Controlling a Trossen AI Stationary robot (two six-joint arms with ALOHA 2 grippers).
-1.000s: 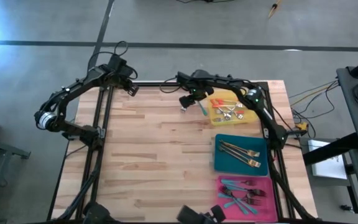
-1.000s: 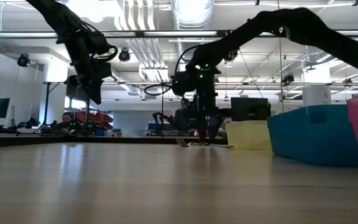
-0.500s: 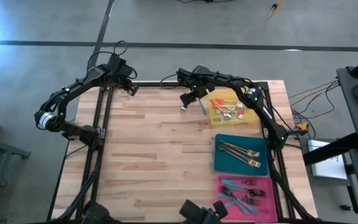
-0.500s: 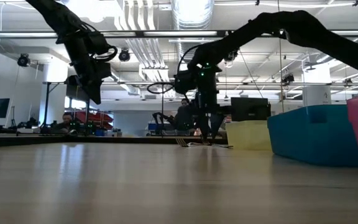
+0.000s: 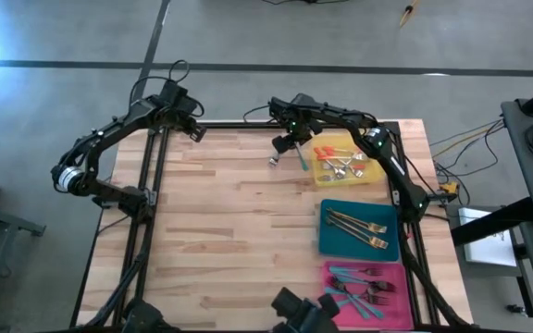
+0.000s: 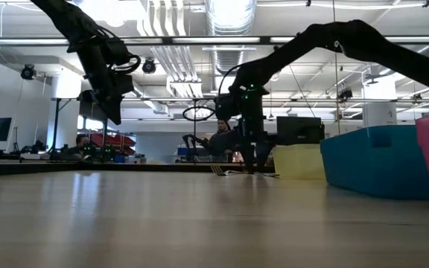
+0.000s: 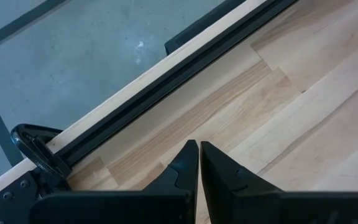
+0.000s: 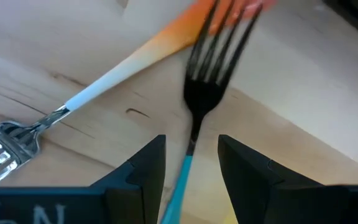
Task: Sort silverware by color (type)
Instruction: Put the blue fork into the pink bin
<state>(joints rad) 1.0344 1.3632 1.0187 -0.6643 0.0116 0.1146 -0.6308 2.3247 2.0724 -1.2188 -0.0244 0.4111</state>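
Two forks lie on the wooden table just left of the yellow tray (image 5: 378, 176). One has a silver head and a white-to-orange handle (image 8: 114, 73). The other has a dark head and a teal handle (image 8: 185, 171) (image 5: 302, 160), and its tines lie over the orange handle. My right gripper (image 8: 191, 163) (image 5: 291, 146) points down, open, with one finger on each side of the teal fork's neck; no touch shows. My left gripper (image 7: 199, 149) (image 5: 195, 132) is shut with nothing in it, above the table's far left edge.
The yellow tray holds orange-handled silverware (image 5: 339, 165). Nearer along the right edge, a teal tray (image 5: 325, 242) holds gold forks and a pink tray (image 5: 331, 274) holds teal-handled ones. A black frame rail (image 7: 166, 81) runs along the far edge. A person sits in the room behind.
My right gripper has moved a little toward the table's right edge and slightly down, over the two forks beside the yellow tray. Its fingers keep the same gap. The forks have not moved.
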